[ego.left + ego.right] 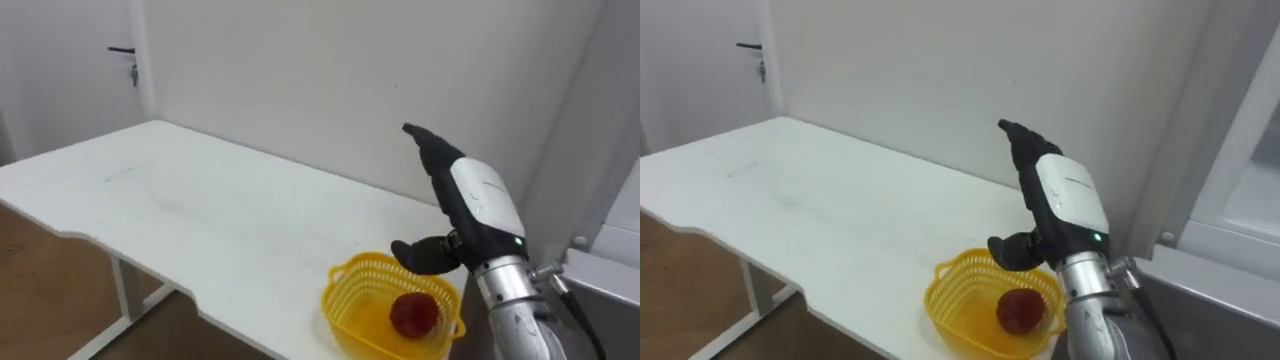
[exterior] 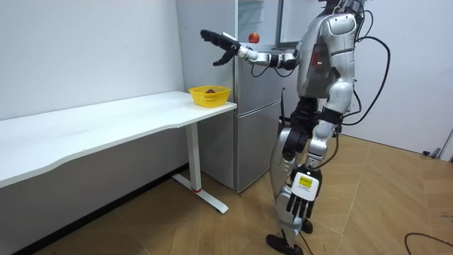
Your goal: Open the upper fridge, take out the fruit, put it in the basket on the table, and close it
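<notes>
we are judging the retrieval to be not nearly finished, though one red fruit (image 1: 413, 313) is lying inside the yellow basket (image 1: 345, 278), and the basket is standing on the white worktop (image 1: 200, 215) at the end nearest the fridge (image 2: 256, 127).

the right hand (image 1: 482, 205) is hovering above the basket's far rim. its fingers are stretched out straight and the thumb is bent to one side, so it is holding nothing and is clear of the fruit. the left hand (image 2: 301, 207) is hanging beside the leg in the room view, its fingers relaxed and empty.

the robot is standing just in front of the fridge, and the upper compartment is looking open to us. what we are expecting to be left is reaching in there with the open right hand to fetch the other red fruit.

a small red round thing (image 2: 253, 37) is showing just above the outstretched forearm, against the upper fridge. we cannot tell whether it is resting on a shelf, but another fetch is waiting.

the fruit in the basket is looking roundish and dark red, so we are finding no clear long axis. we cannot tell which way its stem end is pointing. it is sitting toward the basket's side nearest the arm.
</notes>
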`<state>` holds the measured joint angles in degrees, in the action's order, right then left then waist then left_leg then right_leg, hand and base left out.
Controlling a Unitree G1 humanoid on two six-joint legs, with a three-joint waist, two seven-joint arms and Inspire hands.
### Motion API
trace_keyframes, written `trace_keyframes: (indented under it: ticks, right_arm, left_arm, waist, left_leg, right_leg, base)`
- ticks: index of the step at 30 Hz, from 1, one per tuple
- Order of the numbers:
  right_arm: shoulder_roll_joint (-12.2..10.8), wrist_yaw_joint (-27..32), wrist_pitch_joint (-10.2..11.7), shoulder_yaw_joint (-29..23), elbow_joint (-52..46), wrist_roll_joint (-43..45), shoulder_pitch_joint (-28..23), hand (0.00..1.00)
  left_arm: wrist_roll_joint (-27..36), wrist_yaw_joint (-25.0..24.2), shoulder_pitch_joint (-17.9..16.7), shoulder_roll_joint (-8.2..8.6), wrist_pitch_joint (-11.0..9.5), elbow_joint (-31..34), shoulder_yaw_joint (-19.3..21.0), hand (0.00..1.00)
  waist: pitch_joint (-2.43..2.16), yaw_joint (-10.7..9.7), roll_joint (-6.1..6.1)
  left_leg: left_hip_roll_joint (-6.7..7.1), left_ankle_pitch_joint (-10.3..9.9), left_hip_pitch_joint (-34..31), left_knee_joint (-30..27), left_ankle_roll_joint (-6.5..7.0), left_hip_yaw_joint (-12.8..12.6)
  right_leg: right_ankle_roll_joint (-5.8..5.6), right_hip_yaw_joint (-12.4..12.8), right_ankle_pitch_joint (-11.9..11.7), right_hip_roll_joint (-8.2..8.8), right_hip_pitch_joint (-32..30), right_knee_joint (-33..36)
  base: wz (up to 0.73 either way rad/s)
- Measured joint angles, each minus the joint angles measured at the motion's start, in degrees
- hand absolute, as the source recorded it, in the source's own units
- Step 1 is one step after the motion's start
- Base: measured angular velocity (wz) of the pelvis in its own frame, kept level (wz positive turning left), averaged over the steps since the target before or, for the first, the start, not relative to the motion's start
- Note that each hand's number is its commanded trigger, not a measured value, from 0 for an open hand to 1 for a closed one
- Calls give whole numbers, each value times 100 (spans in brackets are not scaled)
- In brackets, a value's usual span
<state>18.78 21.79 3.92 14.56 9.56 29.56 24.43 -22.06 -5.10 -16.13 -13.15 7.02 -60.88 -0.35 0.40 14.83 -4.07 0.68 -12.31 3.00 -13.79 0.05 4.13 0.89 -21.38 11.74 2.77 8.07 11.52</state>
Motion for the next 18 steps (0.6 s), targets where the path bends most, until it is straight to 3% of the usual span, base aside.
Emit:
trace_keyframes:
  ticks: [4,12,14,18]
  right_arm:
    - [-46,192,86,-116,-509,6,-209,0]
    - [-406,625,497,-519,-1486,-33,-610,0]
    - [-427,662,547,-575,-1644,-54,-660,0]
    - [-446,704,645,-915,-2242,-73,-874,0]
  left_arm:
    - [8,-3,-60,183,-36,1,-10,0]
    - [25,227,48,233,-277,-134,-110,0]
    - [31,259,64,259,-280,-193,-110,0]
    - [123,344,88,365,-367,-372,-179,0]
  waist:
    - [-27,-204,94]
    - [-31,-566,154]
    - [-67,-615,168]
    - [-69,-816,199]
  left_leg:
    - [-24,3,129,75,6,-246]
    - [-55,4,170,119,25,-509]
    - [-84,-5,181,125,34,-601]
    - [-104,-6,230,212,33,-714]
  right_leg:
    - [0,227,0,-10,-20,43]
    - [5,476,-3,-38,-177,121]
    - [17,565,-11,-65,-221,120]
    - [19,707,-13,-95,-277,137]
  base:
    - [-30]
    - [-18]
    - [-20]
    - [-15]
